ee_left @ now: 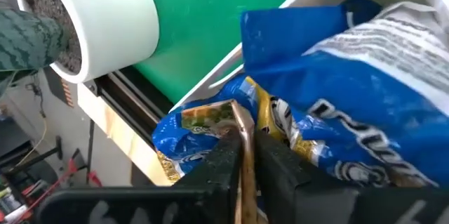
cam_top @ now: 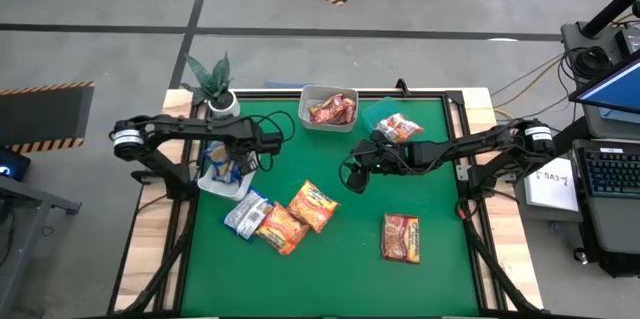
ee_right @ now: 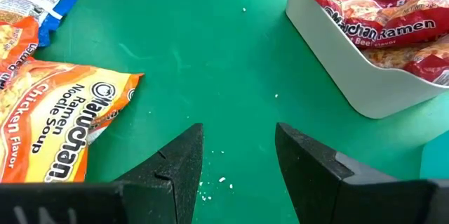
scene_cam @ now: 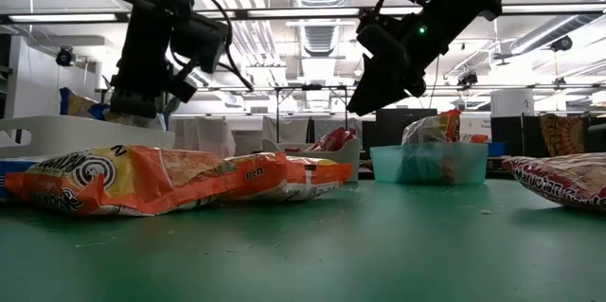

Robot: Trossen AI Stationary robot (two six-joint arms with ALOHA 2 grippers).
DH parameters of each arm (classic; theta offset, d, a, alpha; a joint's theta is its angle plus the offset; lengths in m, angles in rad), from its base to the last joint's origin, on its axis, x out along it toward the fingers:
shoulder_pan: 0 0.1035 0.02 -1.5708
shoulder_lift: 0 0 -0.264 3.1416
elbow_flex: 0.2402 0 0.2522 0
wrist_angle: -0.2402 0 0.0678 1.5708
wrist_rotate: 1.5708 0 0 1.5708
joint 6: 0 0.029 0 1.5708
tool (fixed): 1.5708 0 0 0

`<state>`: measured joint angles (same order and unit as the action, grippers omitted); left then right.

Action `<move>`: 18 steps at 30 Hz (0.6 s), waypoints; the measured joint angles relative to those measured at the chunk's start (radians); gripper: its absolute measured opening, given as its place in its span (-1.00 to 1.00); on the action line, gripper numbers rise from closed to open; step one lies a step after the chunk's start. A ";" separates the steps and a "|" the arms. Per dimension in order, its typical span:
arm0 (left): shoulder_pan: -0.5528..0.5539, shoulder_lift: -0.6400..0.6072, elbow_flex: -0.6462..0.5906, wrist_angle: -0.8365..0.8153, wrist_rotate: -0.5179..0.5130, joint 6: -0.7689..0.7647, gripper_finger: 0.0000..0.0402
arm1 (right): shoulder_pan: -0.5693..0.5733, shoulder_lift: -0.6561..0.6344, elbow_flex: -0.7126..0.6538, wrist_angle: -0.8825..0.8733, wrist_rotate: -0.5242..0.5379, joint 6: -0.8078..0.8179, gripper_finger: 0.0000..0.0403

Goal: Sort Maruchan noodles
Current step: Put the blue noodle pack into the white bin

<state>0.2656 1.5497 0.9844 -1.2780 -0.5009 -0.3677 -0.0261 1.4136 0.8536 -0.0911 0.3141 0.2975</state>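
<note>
Blue-and-white noodle packets [ee_left: 337, 112] lie in a white tub [cam_top: 222, 181] at the table's left. My left gripper [cam_top: 243, 162] is down in that tub, shut on the edge of one of them. On the green mat lie a blue-and-white packet [cam_top: 247, 214], two orange packets [cam_top: 282, 227] [cam_top: 314, 205] and a dark red one [cam_top: 400, 237]. My right gripper [ee_right: 238, 136] hangs open above bare mat near the table's middle, with nothing between its fingers. My left gripper pinches a thin crimped edge [ee_left: 238, 122] of a blue-and-white packet between its two fingers [ee_left: 221, 161]. The fingers come down at a slant from above. The packet lies in the white tub among the other blue packets.
A white tub [cam_top: 328, 107] holding dark red packets stands at the far middle. Beside it is a teal tub [cam_top: 385, 119] with a packet inside. A potted plant [cam_top: 215, 94] stands at the far left corner. Bare mat lies between the orange packets and the red packet.
</note>
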 joint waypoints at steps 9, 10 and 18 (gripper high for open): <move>0.000 -0.110 0.058 -0.133 -0.026 0.028 -0.60 | 0.000 0.000 0.000 0.000 0.000 0.001 -0.17; 0.000 -0.131 0.065 -0.150 -0.041 0.030 -0.59 | 0.000 0.000 0.000 0.001 0.000 0.001 -0.17; 0.003 -0.290 0.052 -0.179 -0.225 -0.079 -0.67 | 0.000 0.000 0.000 0.004 0.000 0.001 -0.17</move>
<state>0.2687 1.2598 1.0361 -1.4572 -0.7263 -0.4470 -0.0265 1.4136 0.8536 -0.0869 0.3145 0.2989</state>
